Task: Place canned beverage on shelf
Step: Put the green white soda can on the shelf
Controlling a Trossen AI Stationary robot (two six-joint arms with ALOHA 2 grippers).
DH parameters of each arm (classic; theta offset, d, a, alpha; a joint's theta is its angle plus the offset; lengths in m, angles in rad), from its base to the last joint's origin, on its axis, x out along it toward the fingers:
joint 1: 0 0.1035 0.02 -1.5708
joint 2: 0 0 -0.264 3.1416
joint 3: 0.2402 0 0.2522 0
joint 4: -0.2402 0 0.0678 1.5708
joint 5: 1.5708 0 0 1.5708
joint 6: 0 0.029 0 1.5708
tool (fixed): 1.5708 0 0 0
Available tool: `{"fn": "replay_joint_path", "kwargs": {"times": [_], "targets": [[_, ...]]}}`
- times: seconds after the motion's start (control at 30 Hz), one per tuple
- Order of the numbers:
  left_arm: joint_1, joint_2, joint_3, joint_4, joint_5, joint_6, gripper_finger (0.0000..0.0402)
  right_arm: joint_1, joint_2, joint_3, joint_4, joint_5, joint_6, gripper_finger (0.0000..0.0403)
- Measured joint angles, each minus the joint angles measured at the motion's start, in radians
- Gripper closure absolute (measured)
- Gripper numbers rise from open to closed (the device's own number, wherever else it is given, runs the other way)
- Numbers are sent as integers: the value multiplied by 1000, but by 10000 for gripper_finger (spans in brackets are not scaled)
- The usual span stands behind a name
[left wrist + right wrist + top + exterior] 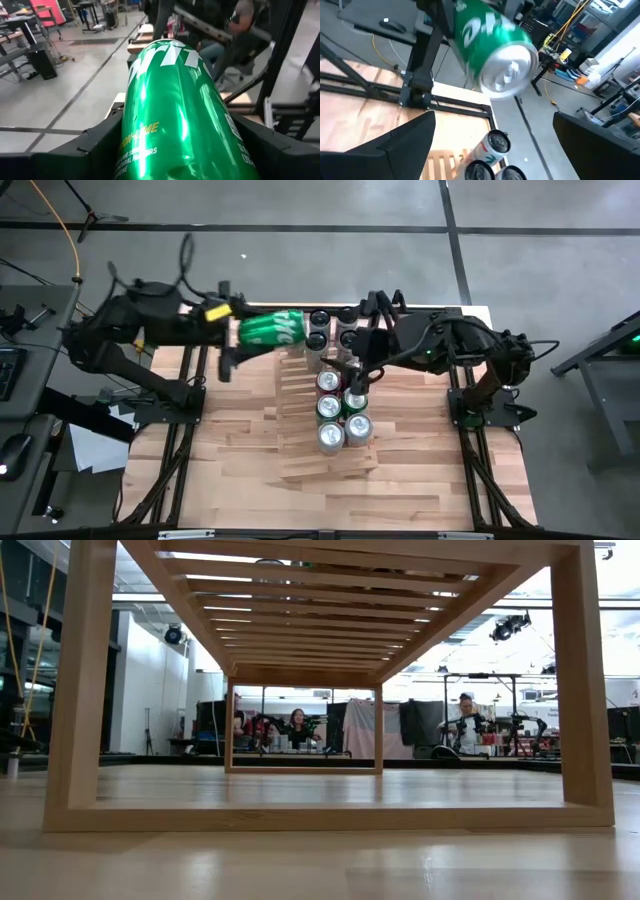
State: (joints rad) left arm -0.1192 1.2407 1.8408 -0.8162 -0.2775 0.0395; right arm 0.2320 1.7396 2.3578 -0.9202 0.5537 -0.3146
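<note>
A green canned beverage (272,328) lies level in the air above the table's far left part, with my left gripper (244,332) shut on it. Its silver end (509,70) faces my right gripper (493,116), which stands open a little way off over the far end of the shelf (298,385), with nothing between its fingers. The shelf is a pale slatted rack in the middle of the table; the low view looks through beneath its slats (330,600). Several cans (330,408) stand upright on it. My left gripper pinches the green can's side wall (150,150) between its two fingers (95,147). The fingers come level from the table's left and lie along the can, on the end nearest the wrist. The can is lifted clear and lies on its side, its free end toward my right gripper.
Several dark-topped cans (332,328) stand at the shelf's far end, below my right gripper. Black frame legs (170,430) run along both sides of the wood tabletop (420,470). People sit in the room beyond the table (297,727).
</note>
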Motion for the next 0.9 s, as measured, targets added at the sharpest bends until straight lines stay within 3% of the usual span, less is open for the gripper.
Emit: {"fn": "replay_joint_path", "kwargs": {"times": [0.13, 0.27, 0.33, 0.47, 0.6, 0.9], "targets": [[0, -65, -57, 60, -2, -41, 113, -29, -1, 0, 20, -17, 100, 11], [-17, -147, -257, 301, -8, -73, 113, -87, 0, -5, 42, -121, 241, 10], [-20, -185, -400, 495, -3, -79, 113, -120, 5, -4, 79, -201, 307, 10], [-20, -215, -657, 1032, -3, -76, 113, -166, 28, -5, 195, -330, 388, 9], [-16, -200, -790, 1482, -37, -28, 113, -192, 49, -5, 342, -432, 425, 9], [-16, -128, -802, 1583, -79, -41, 113, -228, 83, -6, 556, -476, 546, 9]]}}
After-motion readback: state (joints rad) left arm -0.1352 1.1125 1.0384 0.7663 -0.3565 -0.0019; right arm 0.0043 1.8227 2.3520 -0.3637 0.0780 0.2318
